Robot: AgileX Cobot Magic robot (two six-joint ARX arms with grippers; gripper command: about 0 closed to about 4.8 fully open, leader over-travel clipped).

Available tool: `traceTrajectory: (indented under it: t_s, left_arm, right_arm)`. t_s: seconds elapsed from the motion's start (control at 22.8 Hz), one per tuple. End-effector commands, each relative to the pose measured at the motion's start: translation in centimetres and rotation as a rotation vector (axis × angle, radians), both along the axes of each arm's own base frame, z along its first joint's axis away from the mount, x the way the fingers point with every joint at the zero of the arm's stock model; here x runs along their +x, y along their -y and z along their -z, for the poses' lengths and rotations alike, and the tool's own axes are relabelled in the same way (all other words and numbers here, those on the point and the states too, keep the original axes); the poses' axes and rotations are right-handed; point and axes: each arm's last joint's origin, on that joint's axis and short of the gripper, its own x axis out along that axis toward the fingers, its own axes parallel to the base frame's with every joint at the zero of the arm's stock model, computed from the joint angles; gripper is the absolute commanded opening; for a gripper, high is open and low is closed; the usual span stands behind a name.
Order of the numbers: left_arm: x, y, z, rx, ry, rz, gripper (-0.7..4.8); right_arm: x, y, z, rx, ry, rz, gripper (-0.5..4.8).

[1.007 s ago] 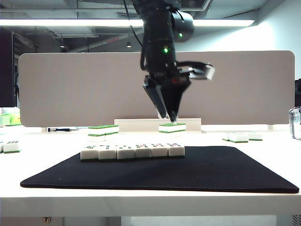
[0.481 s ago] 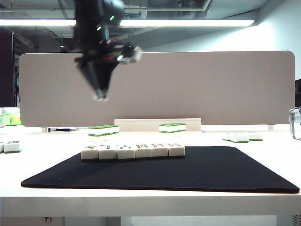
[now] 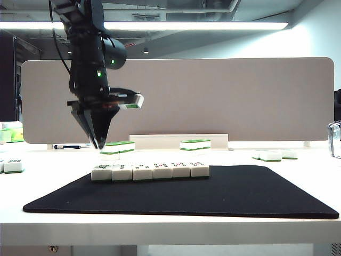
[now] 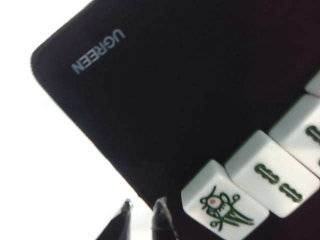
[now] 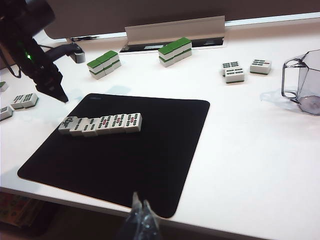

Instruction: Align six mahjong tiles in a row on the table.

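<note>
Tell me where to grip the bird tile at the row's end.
Grip the bird tile from above across its two long sides, both free, probably. One short end butts against the neighbour tile. Left gripper hangs nearest; right gripper sits far back.

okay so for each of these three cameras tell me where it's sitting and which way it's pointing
Exterior view: low at the table's front edge, facing the grey divider; shows the left gripper above the six mahjong tiles.
Left wrist view: on the left arm, looking down at the black mat's corner; its fingertips show.
Right wrist view: raised behind the mat, overlooking the table; right gripper shows.
All three share the tile row.
</note>
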Motion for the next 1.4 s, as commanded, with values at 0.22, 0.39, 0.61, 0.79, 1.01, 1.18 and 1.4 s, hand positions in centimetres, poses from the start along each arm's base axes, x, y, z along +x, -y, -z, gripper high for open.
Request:
traceTrajectory:
  t_s: [0.22,0.39,0.61,0.79,1.01,1.18,1.4]
  left_arm:
    - [0.1,0.1,1.4,-0.008,0.0,-0.001,0.52]
    - [-0.1,0.1,1.9,-0.022,-0.023,0.003,0.51]
    - [-0.6,0.1,2.7,-0.053,-0.086,0.01,0.47]
    - [-1.0,0.1,3.3,-0.038,-0.127,0.011,0.47]
    - [-1.0,0.1,3.2,-0.039,-0.124,0.012,0.47]
    - [-0.6,0.0,2.7,0.021,-0.06,-0.009,0.48]
    - [-1.8,-0.7,-1.3,0.099,-0.078,-0.097,0.48]
  right_arm:
    - [-0.2,0.0,-0.1,0.001,0.029,-0.002,-0.01]
    - [-0.2,0.0,-0.1,0.0,0.029,-0.001,-0.01]
    - [-0.2,0.0,-0.1,0.001,0.029,-0.002,-0.01]
    - [-0.2,0.0,-0.1,0.0,0.029,-0.001,-0.01]
    - [-0.2,0.0,-0.1,0.001,0.029,-0.002,-0.01]
    - [-0.2,0.0,-0.1,0.001,0.029,-0.001,-0.01]
    - [-0.2,0.0,0.0,0.001,0.019,-0.002,-0.01]
